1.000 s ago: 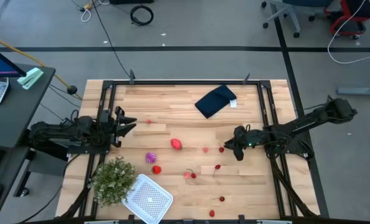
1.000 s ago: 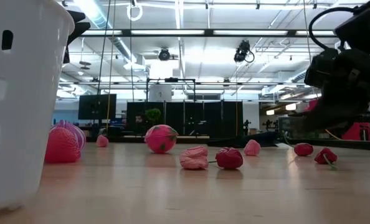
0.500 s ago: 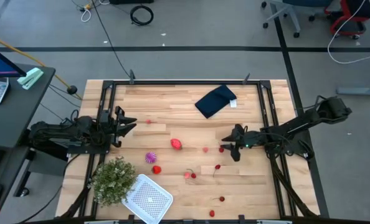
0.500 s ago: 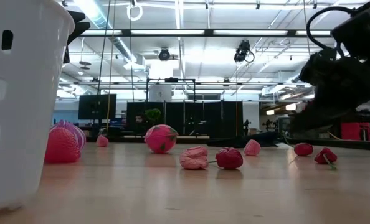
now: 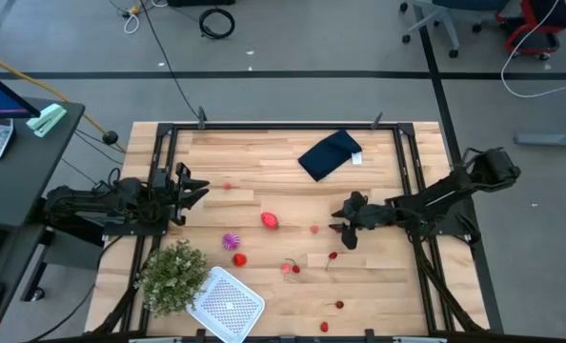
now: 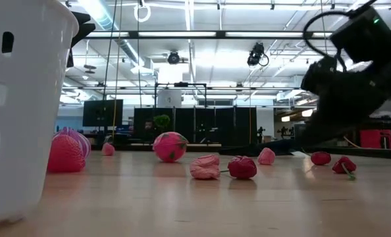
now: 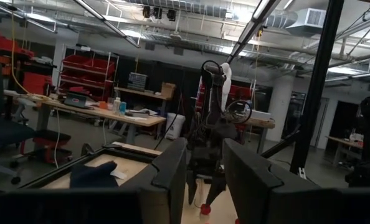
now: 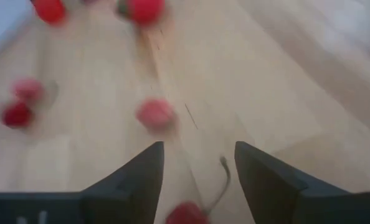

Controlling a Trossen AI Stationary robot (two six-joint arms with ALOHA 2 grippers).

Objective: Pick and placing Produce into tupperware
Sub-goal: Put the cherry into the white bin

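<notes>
The produce lies scattered over the wooden table: a strawberry-like piece [image 5: 269, 221], a spiky magenta piece [image 5: 230, 240], a small pink piece [image 5: 313, 229] and several small red pieces and cherries. My right gripper [image 5: 341, 227] is open and low over the table's middle. In the right wrist view a red cherry [image 8: 185, 213] lies on the wood between the fingers of my right gripper [image 8: 197, 180], with the pink piece [image 8: 155, 114] ahead. The white tupperware [image 5: 226, 303] sits at the near edge. My left gripper [image 5: 199, 189] waits open at the left side.
A green bushy plant [image 5: 173, 276] stands beside the tupperware. A dark navy cloth [image 5: 329, 154] lies near the far edge. The black frame rails [image 5: 404, 162] run along the table's sides. In the low view the tupperware wall [image 6: 18, 112] fills the left.
My right gripper has moved toward the table's left, staying low and open, until the cherry lies between its fingers. The produce and the tupperware have not moved.
</notes>
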